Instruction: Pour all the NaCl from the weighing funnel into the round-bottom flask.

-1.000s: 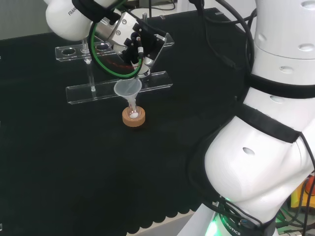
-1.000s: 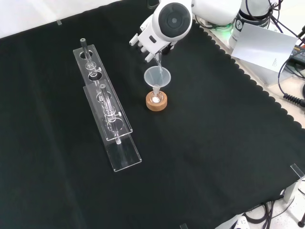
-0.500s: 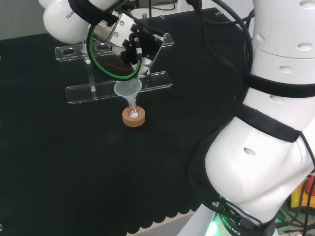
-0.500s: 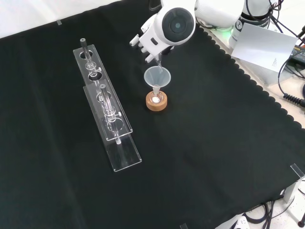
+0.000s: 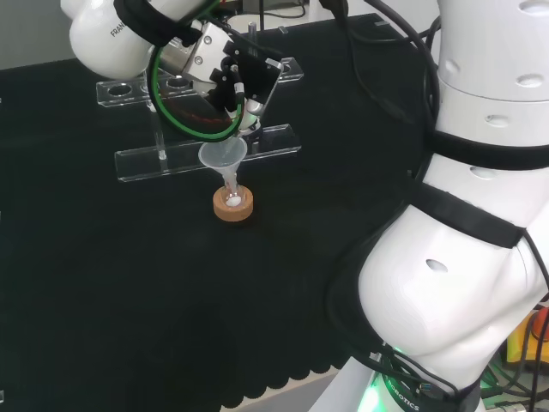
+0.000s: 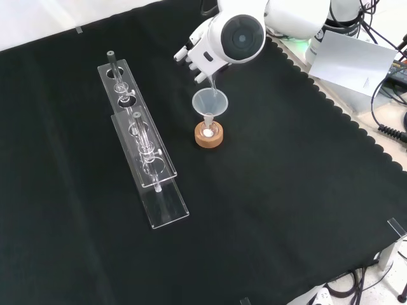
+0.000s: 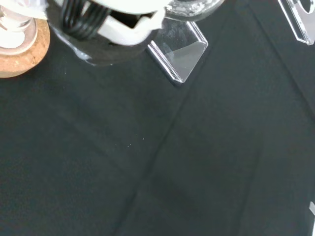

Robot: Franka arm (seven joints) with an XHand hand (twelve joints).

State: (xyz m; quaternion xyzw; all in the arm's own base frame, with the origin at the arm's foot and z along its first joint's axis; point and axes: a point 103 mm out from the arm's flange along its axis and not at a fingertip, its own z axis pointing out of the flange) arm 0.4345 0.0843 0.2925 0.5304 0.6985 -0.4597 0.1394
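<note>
A small round-bottom flask (image 6: 208, 130) with white powder at its bottom sits on a cork ring (image 6: 208, 137) (image 5: 232, 206) (image 7: 19, 54). A clear cone funnel (image 6: 210, 102) (image 5: 223, 155) stands in the flask's neck. The hand (image 6: 198, 54) (image 5: 238, 79) hovers just above the cone funnel. Its fingers are curled round the clear weighing funnel (image 6: 213, 81) (image 5: 246, 120), which is tilted steeply with its spout pointing down into the cone. A white part of the hand (image 7: 115, 19) shows in the wrist view beside the cork ring.
A long clear acrylic rack (image 6: 143, 152) (image 5: 206, 150) with glass tubes stands left of the flask in the front view and behind it in the head view; its corner (image 7: 181, 54) lies near the hand. The arm's white links (image 5: 463, 257) fill the head view's right.
The wrist has turned a little further and the arm's link has shifted slightly right in the front view, tipping the weighing funnel more. Flask, cone funnel and rack have not moved.
</note>
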